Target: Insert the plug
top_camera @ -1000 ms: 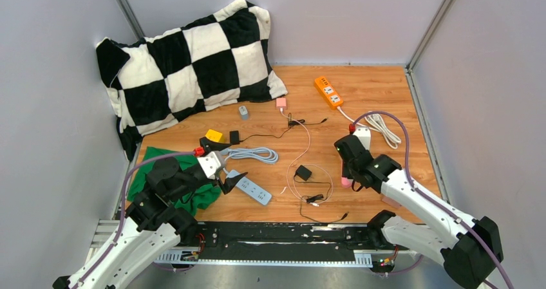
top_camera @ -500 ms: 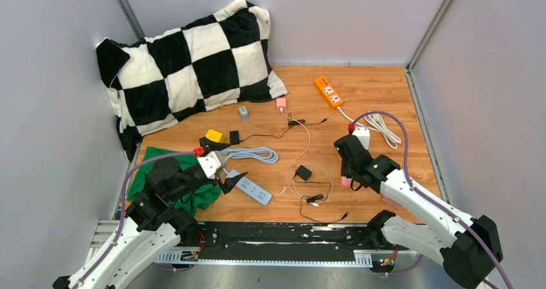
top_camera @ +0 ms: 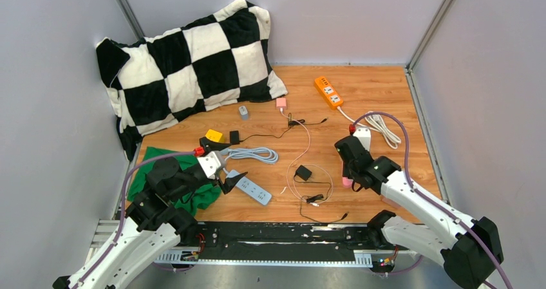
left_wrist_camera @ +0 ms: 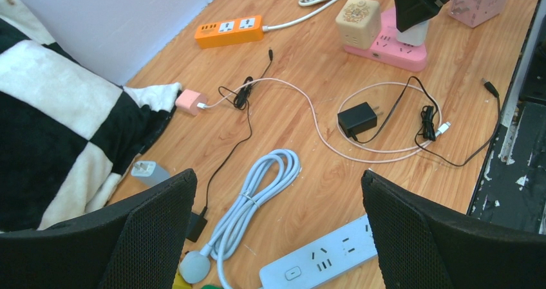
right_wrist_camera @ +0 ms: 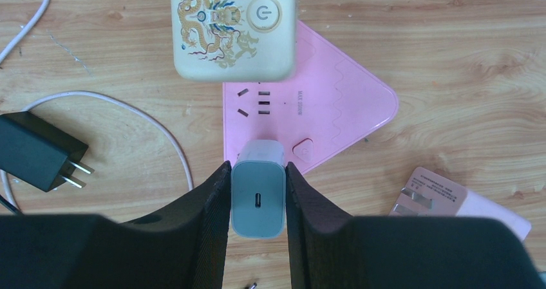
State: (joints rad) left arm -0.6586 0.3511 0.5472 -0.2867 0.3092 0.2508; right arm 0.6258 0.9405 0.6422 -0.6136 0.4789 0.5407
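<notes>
My right gripper [right_wrist_camera: 256, 192] is shut on a white USB-C charger plug [right_wrist_camera: 257, 195], its port facing the camera. The plug stands over the near end of a pink power strip [right_wrist_camera: 335, 115], beside the strip's round button [right_wrist_camera: 302, 150]. A cream cube adapter [right_wrist_camera: 233, 28] with a dragon print sits at the strip's far end. In the top view the right gripper [top_camera: 351, 167] hovers over the pink strip [top_camera: 346, 182]. My left gripper [left_wrist_camera: 277, 231] is open and empty above a light-blue power strip [left_wrist_camera: 322, 260] and a coiled light-blue cable [left_wrist_camera: 254, 195].
A black charger [right_wrist_camera: 38, 150] with a black cable lies left of the pink strip. A pink adapter [right_wrist_camera: 451, 202] lies to the right. An orange power strip [top_camera: 328, 91], a checkered pillow [top_camera: 193, 64] and a green cloth [top_camera: 161, 173] lie farther off.
The right gripper has shifted very slightly over the pink strip with the plug in it. The left arm has not moved.
</notes>
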